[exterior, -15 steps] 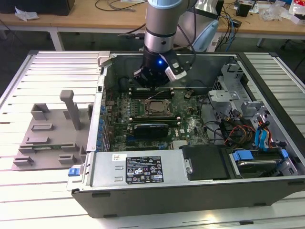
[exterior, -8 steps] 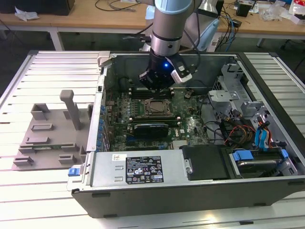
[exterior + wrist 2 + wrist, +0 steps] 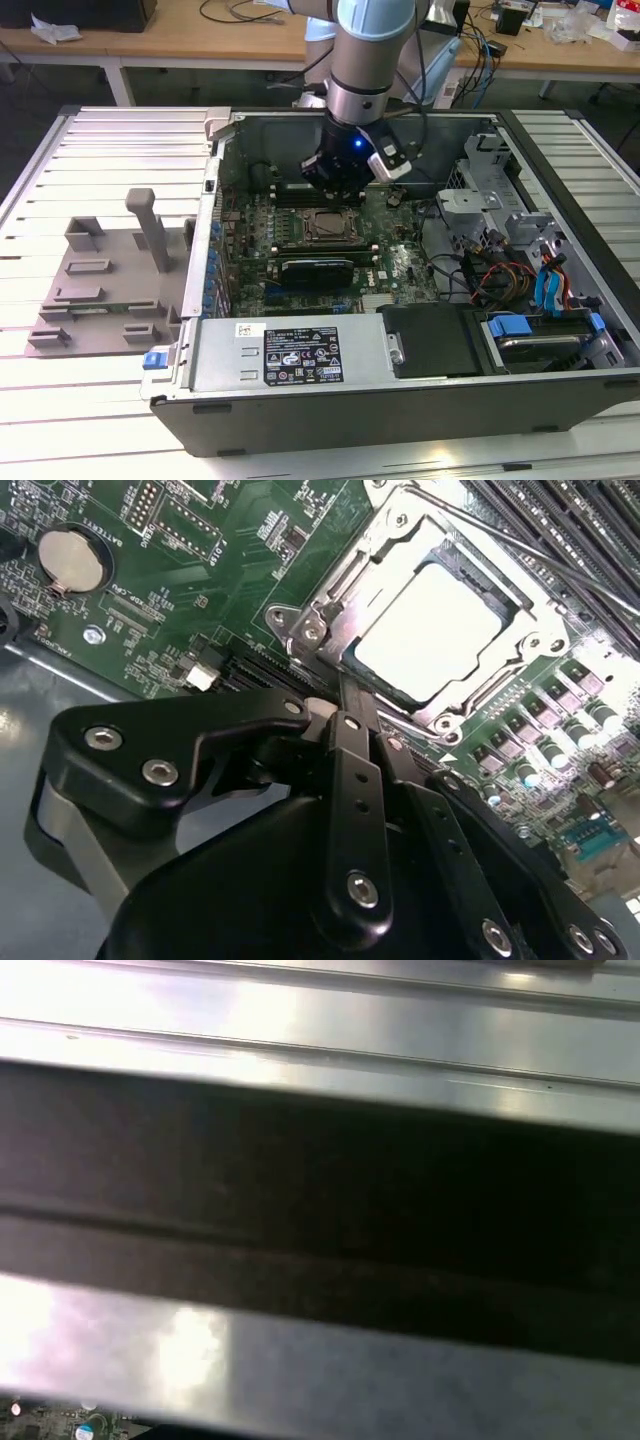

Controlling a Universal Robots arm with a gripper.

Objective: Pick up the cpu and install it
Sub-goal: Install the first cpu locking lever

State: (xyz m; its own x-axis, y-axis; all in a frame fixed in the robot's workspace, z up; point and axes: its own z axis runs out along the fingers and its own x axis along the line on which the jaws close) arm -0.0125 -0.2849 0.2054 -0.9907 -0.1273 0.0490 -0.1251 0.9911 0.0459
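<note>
Slatted metal surface [image 3: 110,150] carries an open computer case [image 3: 420,400]. Its tool [image 3: 345,695], fingers pinched together and holding nothing, hangs just beside the cpu [image 3: 428,630], which lies in the socket [image 3: 330,610]. A careless descent could scrape the motherboard [image 3: 160,590].

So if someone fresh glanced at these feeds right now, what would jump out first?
Probably the silver-grey square cpu, lying inside the metal-framed motherboard socket in the second wrist view, with the black gripper just beside that frame, fingers closed together and empty. In the exterior view, the grey robot arm reaches down into the open black computer case over the green motherboard.
</note>
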